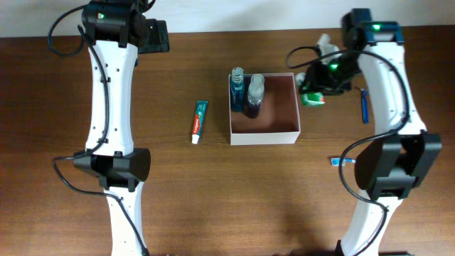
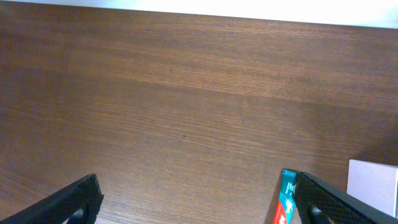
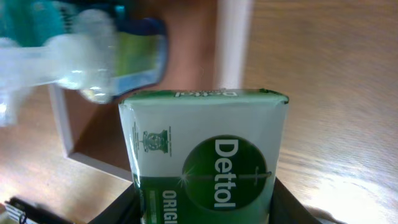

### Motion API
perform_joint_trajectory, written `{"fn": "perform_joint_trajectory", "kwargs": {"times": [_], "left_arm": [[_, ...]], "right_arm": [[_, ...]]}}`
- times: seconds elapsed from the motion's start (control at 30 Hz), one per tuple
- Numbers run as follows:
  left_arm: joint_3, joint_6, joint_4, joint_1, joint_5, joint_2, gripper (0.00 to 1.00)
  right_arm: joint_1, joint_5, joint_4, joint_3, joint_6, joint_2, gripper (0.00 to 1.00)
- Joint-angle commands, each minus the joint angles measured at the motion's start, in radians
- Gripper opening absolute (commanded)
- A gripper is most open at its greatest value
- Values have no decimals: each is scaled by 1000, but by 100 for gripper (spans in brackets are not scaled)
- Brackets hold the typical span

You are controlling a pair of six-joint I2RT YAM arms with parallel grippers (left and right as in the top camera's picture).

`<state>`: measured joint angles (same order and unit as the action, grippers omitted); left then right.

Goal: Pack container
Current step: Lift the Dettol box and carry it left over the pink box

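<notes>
Here, a green-and-white Dettol soap pack [image 3: 208, 149] is gripped at its near end by the right gripper [image 1: 317, 91], whose jaws are closed partway on the pack's sides. The pack's long axis is pointed out from the jaws toward the container [image 1: 264, 136]. The container lies immediately to the left of this hand, and the pack is just outside its right wall, near the far corner. The right arm is judged much the nearer for the placing, and a short move leftward and down is called for. Within the container, two bottles [image 1: 246, 91] are stood against the far left side. The right half of the pinkish-brown floor is thus left free, with room judged ample for the pack laid flat. Beyond, a toothpaste tube [image 1: 200, 121] is laid on the bare wooden table [image 1: 178, 206], left of the container and apart from it. Farther off, the left gripper [image 2: 196, 208] is held wide open and empty over bare wood.
</notes>
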<state>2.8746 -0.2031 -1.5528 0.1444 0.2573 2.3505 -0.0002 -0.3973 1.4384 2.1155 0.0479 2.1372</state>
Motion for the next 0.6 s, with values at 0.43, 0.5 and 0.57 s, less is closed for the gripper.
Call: {"fn": "perform_joint_trajectory", "kwargs": {"times": [0.43,0.5,0.57], "left_arm": [[11,-9,-1,-3,-8,-11,99],[11,-9,-1,-3,-8,-11,99],[11,-9,-1,-3,-8,-11,99]], "right_arm": [[108,-37,-180,-105,-72,2,36],[126,-36,-214,-130,-72,2,36],[140,-36,-242,-148,-72,2,36]]}}
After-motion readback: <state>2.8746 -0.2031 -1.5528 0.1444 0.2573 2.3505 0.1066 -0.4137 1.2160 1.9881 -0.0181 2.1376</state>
